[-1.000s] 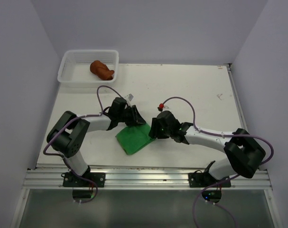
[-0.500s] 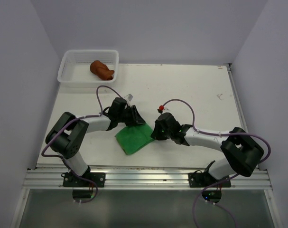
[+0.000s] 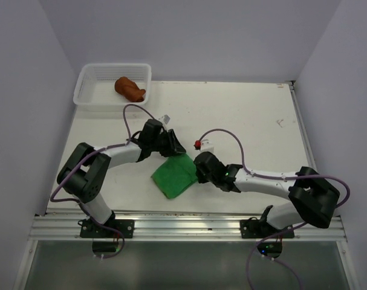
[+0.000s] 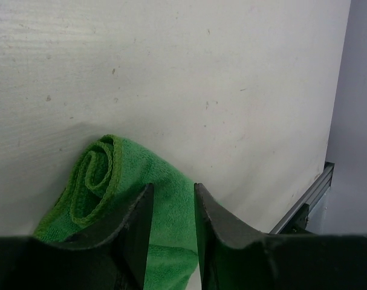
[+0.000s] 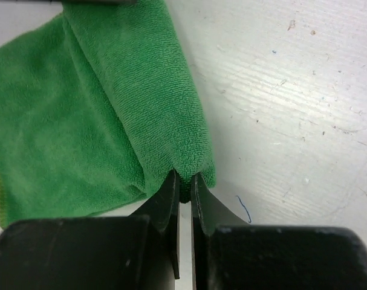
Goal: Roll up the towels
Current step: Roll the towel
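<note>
Though part-rolled, towel point(image 3: 175, 175) in R tool point(image 5: 184, 176)

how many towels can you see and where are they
2. The brown towel sits in the basket at the far left corner; the green towel lies partly rolled on the table, near its front edge.

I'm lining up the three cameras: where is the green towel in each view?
Top external: green towel lies on the table, just below the picture's centre.
Left wrist: green towel at lower left, its rolled end showing a spiral.
Right wrist: green towel fills the upper left.
Shared landmark: the white table under it in every view.
</note>
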Robot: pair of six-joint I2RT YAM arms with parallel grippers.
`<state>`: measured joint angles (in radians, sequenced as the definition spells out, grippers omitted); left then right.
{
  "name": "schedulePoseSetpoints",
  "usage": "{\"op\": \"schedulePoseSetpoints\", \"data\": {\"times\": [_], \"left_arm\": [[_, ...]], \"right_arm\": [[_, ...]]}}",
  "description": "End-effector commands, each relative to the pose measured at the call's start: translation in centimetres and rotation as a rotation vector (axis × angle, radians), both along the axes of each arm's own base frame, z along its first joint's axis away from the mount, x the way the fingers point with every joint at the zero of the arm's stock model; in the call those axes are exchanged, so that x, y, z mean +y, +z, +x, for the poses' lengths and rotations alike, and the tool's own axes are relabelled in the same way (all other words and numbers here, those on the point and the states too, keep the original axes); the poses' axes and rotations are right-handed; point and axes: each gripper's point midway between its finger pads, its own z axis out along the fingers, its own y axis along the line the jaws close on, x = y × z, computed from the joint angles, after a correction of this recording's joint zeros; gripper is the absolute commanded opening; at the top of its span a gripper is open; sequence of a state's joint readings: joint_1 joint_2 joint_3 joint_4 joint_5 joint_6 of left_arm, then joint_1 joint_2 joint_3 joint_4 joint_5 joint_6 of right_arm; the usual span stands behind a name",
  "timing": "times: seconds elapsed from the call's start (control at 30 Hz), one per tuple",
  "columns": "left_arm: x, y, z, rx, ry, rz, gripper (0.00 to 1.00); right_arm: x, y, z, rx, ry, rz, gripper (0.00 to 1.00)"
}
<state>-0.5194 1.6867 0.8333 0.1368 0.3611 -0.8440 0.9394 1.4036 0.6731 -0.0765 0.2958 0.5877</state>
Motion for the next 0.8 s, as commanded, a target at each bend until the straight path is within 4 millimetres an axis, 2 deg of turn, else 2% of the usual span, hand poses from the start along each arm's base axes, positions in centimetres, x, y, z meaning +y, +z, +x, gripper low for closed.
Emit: {"op": "schedulePoseSetpoints", "data": {"times": [0.0, 0.3, 0.5, 0.63, 0.73, 0.77], "left_arm": [[-0.1, 3.4, 1.8, -0.091, 0.013, -0.002, 0.37], [0.2, 5.1, 1.7, -0.128, 0.023, -0.005, 0.38], [0.5, 4.7, 0.7, -0.113, 0.021, -0.012, 0.38], [0.7, 4.6, -0.2, -0.108, 0.021, -0.019, 0.38], [1.0, 4.4, -0.7, -0.104, 0.021, -0.014, 0.38], [1.1, 4.4, -0.8, -0.103, 0.024, -0.015, 0.38]], "right_arm": [[-0.7, 1.1, 0.7, -0.124, 0.019, -0.166, 0.00], [0.9, 1.4, -1.1, -0.268, 0.072, -0.348, 0.00], [2.5, 2.2, -2.1, -0.399, 0.098, -0.506, 0.00], [4.0, 2.2, -3.7, -0.479, 0.151, -0.636, 0.00], [4.8, 3.1, -4.5, -0.554, 0.157, -0.710, 0.00], [4.9, 2.6, -4.7, -0.573, 0.169, -0.755, 0.00]]}}
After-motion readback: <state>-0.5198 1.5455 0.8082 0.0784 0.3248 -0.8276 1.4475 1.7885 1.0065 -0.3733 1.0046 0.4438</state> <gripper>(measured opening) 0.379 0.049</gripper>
